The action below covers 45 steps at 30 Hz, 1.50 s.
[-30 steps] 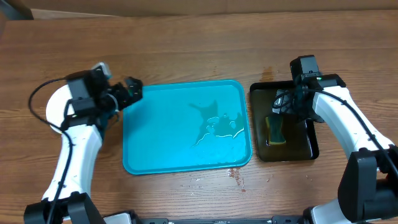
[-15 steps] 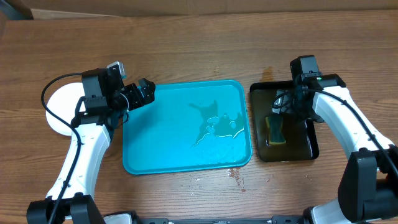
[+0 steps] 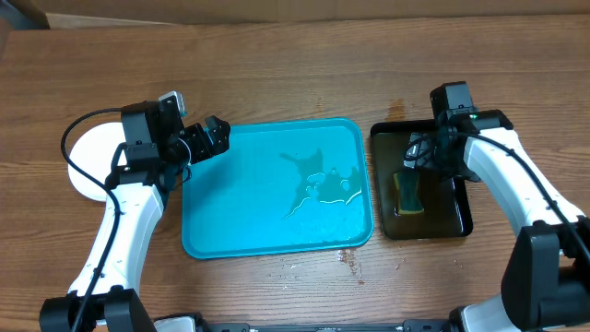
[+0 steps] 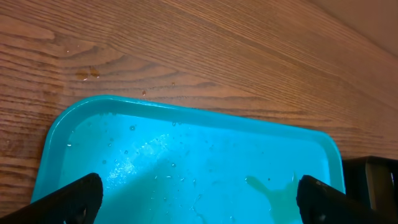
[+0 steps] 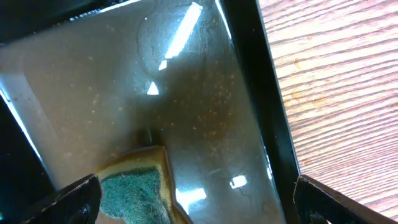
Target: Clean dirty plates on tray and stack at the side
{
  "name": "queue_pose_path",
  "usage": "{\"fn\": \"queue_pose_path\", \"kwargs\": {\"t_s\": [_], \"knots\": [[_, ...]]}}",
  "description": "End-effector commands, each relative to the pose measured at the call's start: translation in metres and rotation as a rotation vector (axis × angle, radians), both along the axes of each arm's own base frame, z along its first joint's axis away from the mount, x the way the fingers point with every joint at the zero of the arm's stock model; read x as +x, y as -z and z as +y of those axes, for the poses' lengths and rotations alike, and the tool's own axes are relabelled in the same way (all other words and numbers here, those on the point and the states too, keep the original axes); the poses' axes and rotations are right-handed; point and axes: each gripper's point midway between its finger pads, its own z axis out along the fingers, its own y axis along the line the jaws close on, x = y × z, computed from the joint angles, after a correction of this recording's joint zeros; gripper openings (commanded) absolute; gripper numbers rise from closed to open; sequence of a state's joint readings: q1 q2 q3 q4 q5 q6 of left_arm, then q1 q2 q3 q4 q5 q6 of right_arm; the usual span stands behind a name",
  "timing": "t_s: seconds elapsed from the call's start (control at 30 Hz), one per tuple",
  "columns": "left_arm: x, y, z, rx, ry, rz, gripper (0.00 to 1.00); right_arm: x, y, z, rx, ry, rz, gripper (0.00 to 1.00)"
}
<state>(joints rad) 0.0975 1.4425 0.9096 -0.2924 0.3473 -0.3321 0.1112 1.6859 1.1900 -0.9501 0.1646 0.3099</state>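
The turquoise tray (image 3: 277,189) lies at the centre of the surface (image 3: 277,65) and carries no plates. Only a thin pool of water (image 3: 324,184) shows on its floor, toward the right half. A white plate (image 3: 81,171) rests on the surface just beyond the tray's left edge, partly covered by the left arm. The overhead view does not show whether other plates lie beneath it, so the count of the stack cannot be confirmed. The left hand (image 3: 212,138) hovers over the tray's far-left corner; in the left wrist view its fingers stand wide apart with nothing between them. The right hand (image 3: 419,152) hangs over the black tray (image 3: 461,217) to the right of the turquoise tray. In the right wrist view its fingers are likewise spread wide. The sponge (image 5: 134,186) lies flat on the black tray floor below them, ungripped. Judgement: with the turquoise tray cleared, the sponge set down and a plate placed at the side, the cleaning and stacking steps appear complete or very nearly so. What may be left is to verify that all three plates sit in the side stack and to retract both arms clear of the trays.
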Motion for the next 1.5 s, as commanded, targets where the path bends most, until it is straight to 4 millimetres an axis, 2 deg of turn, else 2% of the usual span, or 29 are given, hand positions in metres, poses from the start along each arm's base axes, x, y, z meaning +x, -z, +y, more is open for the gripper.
{"fn": "queue_pose_path", "kwargs": {"t_s": [0.0, 0.1, 0.2, 0.4, 0.53, 0.7, 0.83, 0.93, 1.07, 1.17, 1.23, 1.33, 1.47], "knots": [[0.004, -0.009, 0.001, 0.028, 0.013, -0.030, 1.00, 0.006, -0.025, -0.004, -0.005, 0.012, -0.083, 1.00], [0.004, -0.009, 0.001, 0.028, 0.013, -0.030, 1.00, 0.007, -0.043, -0.004, 0.001, 0.013, -0.139, 1.00], [0.004, -0.009, 0.001, 0.027, 0.013, -0.030, 1.00, 0.005, -0.072, -0.004, 0.011, 0.013, -0.226, 1.00], [0.004, -0.009, 0.001, 0.027, 0.013, -0.030, 1.00, -0.007, -0.134, -0.005, 0.033, 0.015, -0.423, 1.00], [0.004, -0.009, 0.001, 0.028, 0.013, -0.030, 1.00, -0.026, -0.184, -0.007, 0.052, 0.015, -0.584, 1.00], [0.004, -0.009, 0.001, 0.028, 0.013, -0.030, 1.00, -0.065, -0.245, -0.011, 0.077, 0.016, -0.809, 1.00], [0.004, -0.009, 0.001, 0.028, 0.013, -0.030, 1.00, -0.116, -0.296, -0.023, 0.067, 0.037, -1.032, 1.00], [0.004, -0.009, 0.001, 0.028, 0.013, -0.030, 1.00, -0.152, -0.319, -0.029, 0.074, 0.048, -1.158, 1.00], [0.004, -0.009, 0.001, 0.028, 0.013, -0.030, 1.00, -0.191, -0.342, -0.032, 0.099, 0.050, -1.337, 1.00], [0.004, -0.009, 0.001, 0.028, 0.013, -0.030, 1.00, -0.201, -0.356, -0.033, 0.119, 0.053, -1.488, 1.00], [0.004, -0.009, 0.001, 0.027, 0.013, -0.030, 1.00, -0.200, -0.361, -0.030, 0.134, 0.036, -1.582, 1.00], [0.004, -0.009, 0.001, 0.027, 0.013, -0.030, 1.00, -0.190, -0.364, -0.015, 0.146, -0.076, -1.724, 1.00], [0.004, -0.009, 0.001, 0.027, 0.013, -0.030, 1.00, -0.173, -0.350, 0.008, 0.202, -0.207, -1.866, 1.00]]}}
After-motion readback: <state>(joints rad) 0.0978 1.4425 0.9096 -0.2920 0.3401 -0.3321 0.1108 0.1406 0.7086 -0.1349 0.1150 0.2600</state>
